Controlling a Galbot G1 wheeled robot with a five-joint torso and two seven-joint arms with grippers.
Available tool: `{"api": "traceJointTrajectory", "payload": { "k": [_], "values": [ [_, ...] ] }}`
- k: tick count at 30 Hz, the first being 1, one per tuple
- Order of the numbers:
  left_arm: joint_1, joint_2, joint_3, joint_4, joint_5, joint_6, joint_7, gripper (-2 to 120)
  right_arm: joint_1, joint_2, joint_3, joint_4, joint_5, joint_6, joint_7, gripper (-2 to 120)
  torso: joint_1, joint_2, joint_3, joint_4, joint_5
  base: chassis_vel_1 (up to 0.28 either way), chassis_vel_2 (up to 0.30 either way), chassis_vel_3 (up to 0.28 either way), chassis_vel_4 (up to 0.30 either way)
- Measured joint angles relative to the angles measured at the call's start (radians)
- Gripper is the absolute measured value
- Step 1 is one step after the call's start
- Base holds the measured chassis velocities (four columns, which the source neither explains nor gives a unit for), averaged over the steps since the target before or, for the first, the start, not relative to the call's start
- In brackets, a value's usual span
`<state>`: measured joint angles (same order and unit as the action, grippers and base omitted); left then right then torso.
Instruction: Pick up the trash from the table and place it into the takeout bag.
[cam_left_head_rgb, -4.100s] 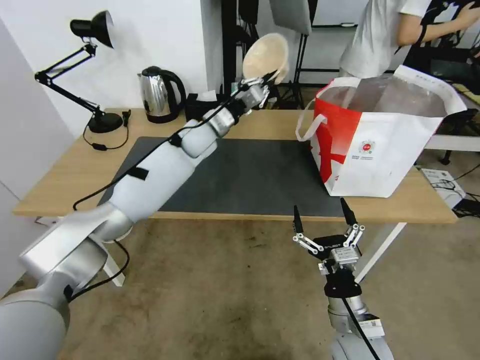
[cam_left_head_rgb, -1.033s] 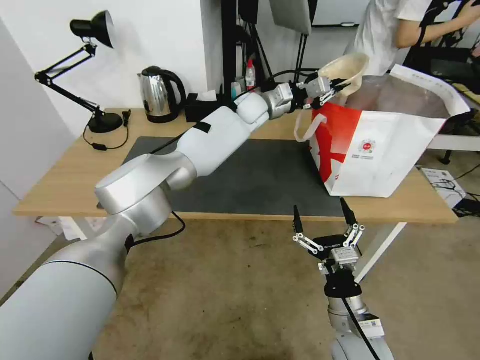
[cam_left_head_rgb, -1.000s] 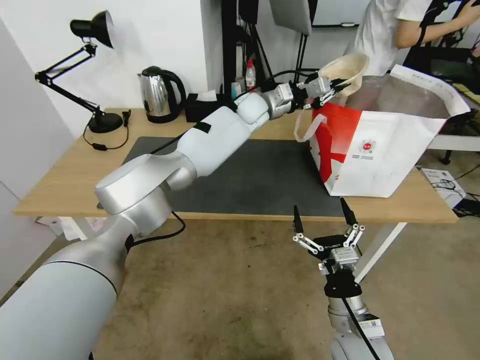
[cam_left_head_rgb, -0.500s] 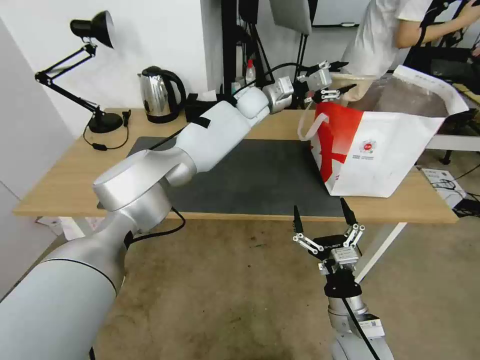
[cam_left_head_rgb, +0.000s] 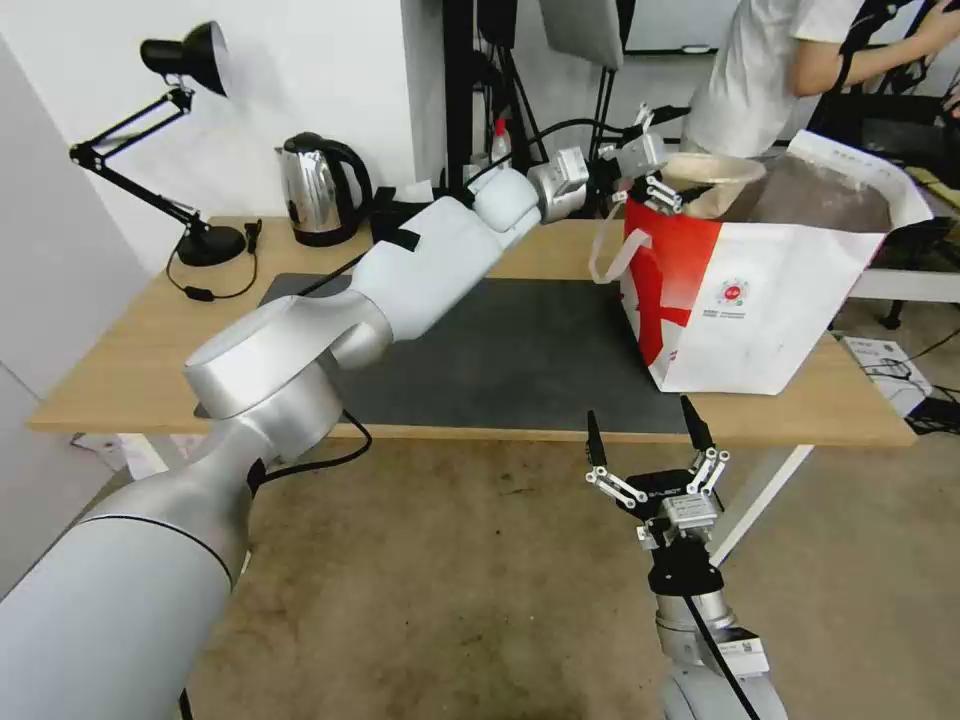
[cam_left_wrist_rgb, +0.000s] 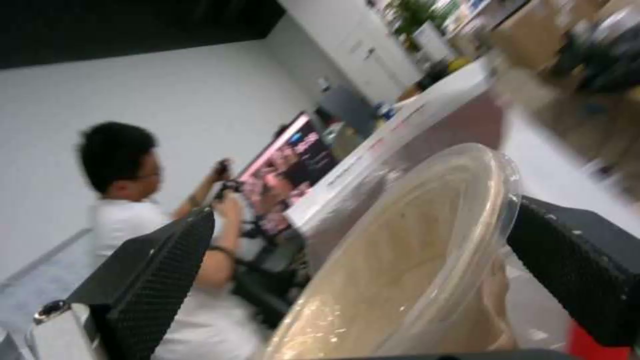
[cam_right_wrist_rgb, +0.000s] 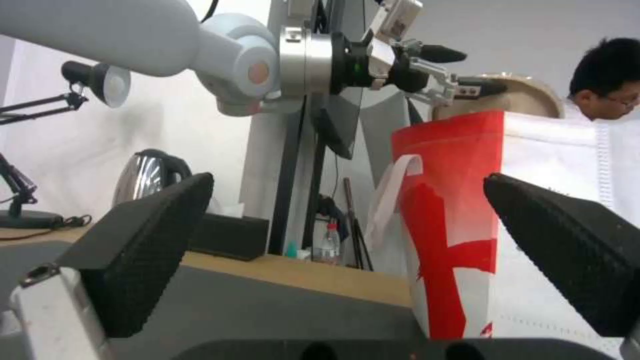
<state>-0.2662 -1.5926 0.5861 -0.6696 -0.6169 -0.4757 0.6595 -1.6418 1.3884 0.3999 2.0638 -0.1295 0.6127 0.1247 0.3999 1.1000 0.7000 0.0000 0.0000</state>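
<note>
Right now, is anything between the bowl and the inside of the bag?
Nothing visible. The bowl sits tilted at the bag's open top, beside the open left hand; the opening around it looks clear.

Head view: looks forward and down from above the near table (cam_left_head_rgb: 130, 370) edge; takes in the whole table top and takeout bag (cam_left_head_rgb: 760, 290).
Left wrist view: very near, at the bag mouth, facing across the beige bowl (cam_left_wrist_rgb: 407, 265) toward the room behind.
Right wrist view: low, just above table height, facing up at the bag's red side (cam_right_wrist_rgb: 453, 220).
Shared: bag and bowl appear in all three views.
</note>
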Motion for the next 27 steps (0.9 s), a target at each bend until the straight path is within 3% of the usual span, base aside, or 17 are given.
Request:
{"api": "traceJointTrajectory", "payload": {
  "k": [2, 3, 6, 9, 15, 27],
  "values": [
    [0.000, 0.000, -0.002, 0.000, -0.058, 0.022, 0.064, 100, 0.000, 0.000, 0.000, 0.000, 0.000, 0.000, 0.000, 100, 0.000, 0.000, 0.000, 0.0000, 0.0000, 0.000, 0.000, 0.000, 0.000],
    [0.000, 0.000, -0.002, 0.000, -0.058, 0.022, 0.064, 100, 0.000, 0.000, 0.000, 0.000, 0.000, 0.000, 0.000, 100, 0.000, 0.000, 0.000, 0.0000, 0.0000, 0.000, 0.000, 0.000, 0.000],
    [0.001, 0.000, -0.015, 0.003, -0.144, 0.080, 0.186, 100, 0.000, 0.000, 0.000, 0.000, 0.000, 0.000, 0.000, 100, 0.000, 0.000, 0.000, 0.0000, 0.0000, 0.000, 0.000, 0.000, 0.000],
    [0.002, 0.001, -0.026, 0.004, -0.198, 0.134, 0.236, 100, 0.000, 0.000, 0.000, 0.000, 0.000, 0.000, 0.000, 100, 0.000, 0.000, 0.000, 0.0001, 0.0000, 0.000, 0.000, 0.000, 0.000],
    [-0.005, 0.000, -0.037, 0.004, -0.271, 0.188, 0.264, 100, 0.000, 0.000, 0.000, 0.000, 0.000, 0.000, 0.000, 100, 0.000, 0.000, 0.000, 0.0000, 0.0000, 0.000, 0.000, 0.000, 0.000],
    [-0.048, 0.003, -0.084, 0.014, -0.251, 0.208, 0.321, 100, 0.000, 0.000, 0.000, 0.000, 0.000, 0.000, 0.000, 100, 0.000, 0.000, 0.000, 0.0000, 0.0000, 0.000, 0.000, 0.000, 0.000]
  ]
}}
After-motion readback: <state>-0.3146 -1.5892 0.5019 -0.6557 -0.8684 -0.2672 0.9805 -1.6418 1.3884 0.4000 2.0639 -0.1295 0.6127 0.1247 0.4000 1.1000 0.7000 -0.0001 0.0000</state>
